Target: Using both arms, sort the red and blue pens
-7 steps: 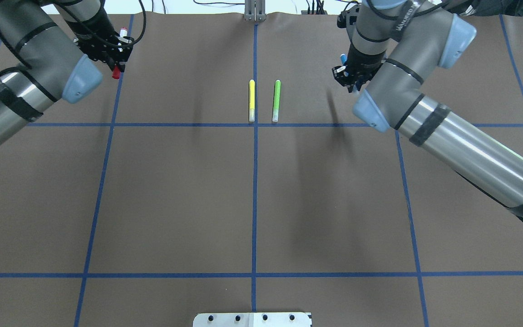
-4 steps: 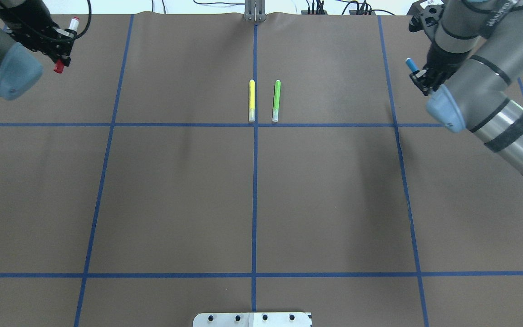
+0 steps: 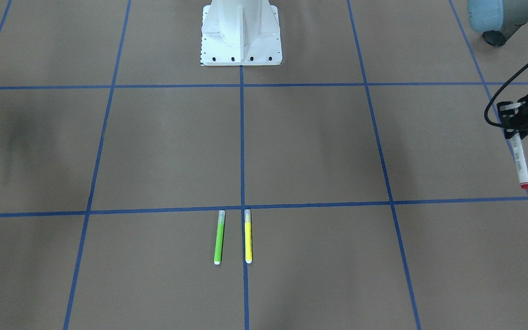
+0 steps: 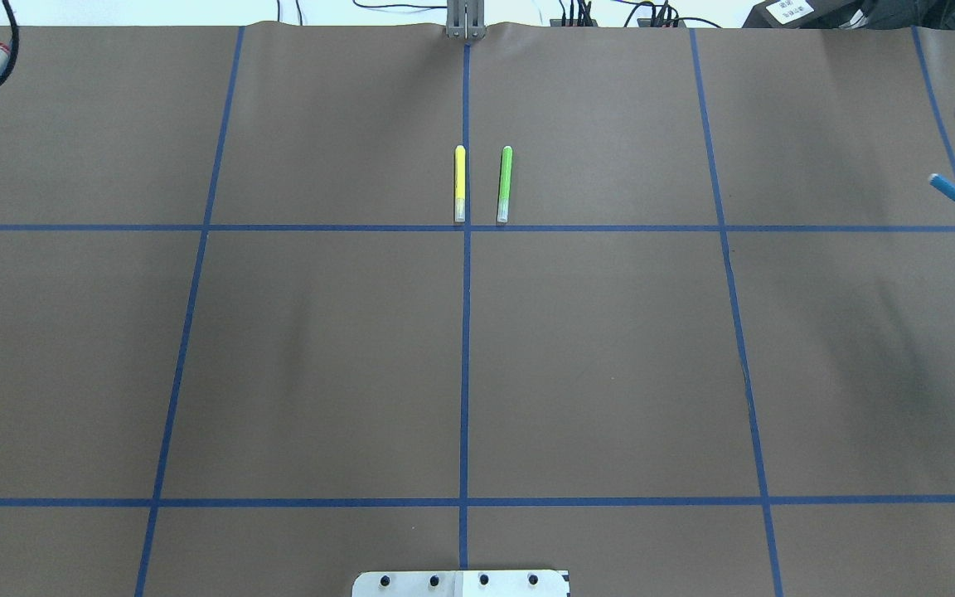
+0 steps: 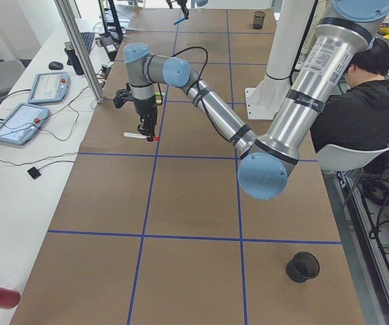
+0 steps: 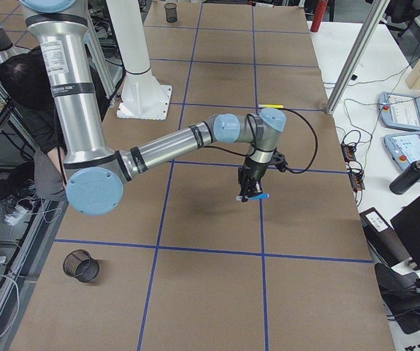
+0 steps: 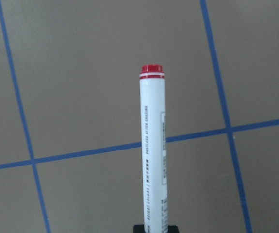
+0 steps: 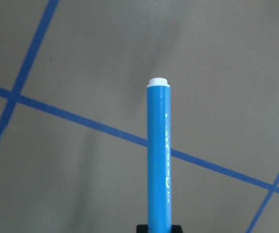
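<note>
The brown paper-covered worktop (image 4: 320,356), ruled into squares by blue tape, lies broad between the two arms. They work at its opposite ends, well apart from each other and from the middle.

The grey and silver left arm (image 5: 208,108) reaches high over the left end toward the far edge, its wrist turned down. The grey and silver right arm (image 6: 166,150) stretches over the right end, forearm near level and wrist pointing down. The white metal pedestal (image 3: 241,32) stands on the centre line at the robot's side.

The left fingers (image 7: 138,228) are clenched on the white-barrelled pen with red cap and red end (image 3: 519,160). Most of its barrel juts from them away from the robot, just beside a tape line in the outermost column.

The right fingers (image 8: 141,228) grip the blue-barrelled pen (image 8: 159,155). It juts out from them, raised off the paper near a tape crossing, and its shadow falls apart from it.

A yellow-barrelled marker (image 4: 459,184) and a green-barrelled marker (image 4: 505,184) lie flat and parallel, not touching, one on each side of the centre tape line. Both lie far from both pens.
</note>
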Controlling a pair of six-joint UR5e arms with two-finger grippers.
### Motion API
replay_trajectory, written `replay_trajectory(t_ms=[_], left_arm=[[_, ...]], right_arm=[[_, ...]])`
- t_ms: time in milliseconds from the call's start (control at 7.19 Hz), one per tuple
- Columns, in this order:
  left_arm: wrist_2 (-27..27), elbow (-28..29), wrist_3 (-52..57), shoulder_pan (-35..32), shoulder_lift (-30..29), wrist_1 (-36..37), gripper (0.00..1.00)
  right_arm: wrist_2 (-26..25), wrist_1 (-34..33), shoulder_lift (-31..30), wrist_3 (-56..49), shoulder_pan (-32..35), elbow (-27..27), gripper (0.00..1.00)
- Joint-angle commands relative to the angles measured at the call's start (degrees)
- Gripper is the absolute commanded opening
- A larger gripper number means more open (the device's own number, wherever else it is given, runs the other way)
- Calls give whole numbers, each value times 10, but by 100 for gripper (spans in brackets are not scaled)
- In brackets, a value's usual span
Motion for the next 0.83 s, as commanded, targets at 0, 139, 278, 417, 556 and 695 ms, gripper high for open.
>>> replay_trajectory(t_ms=[0, 139, 278, 417, 556, 695], left_arm=[[6, -15, 81, -50, 61, 59, 0], [7, -15, 108, -70, 84, 59, 0], [7, -15, 120, -76, 97, 59, 0], [6, -17, 120, -77, 102, 58, 0], [6, -25, 120, -77, 102, 58, 0], [5, -37, 119, -78, 102, 59, 0]], right_arm=[[5, -7, -97, -106, 65, 16, 0], [8, -52, -121, -113, 79, 14, 0], [9, -101, -149, -138, 100, 12, 0], [8, -105, -191, -177, 127, 11, 0], [8, -106, -238, -219, 158, 13, 0], [4, -140, -265, -252, 189, 12, 0]])
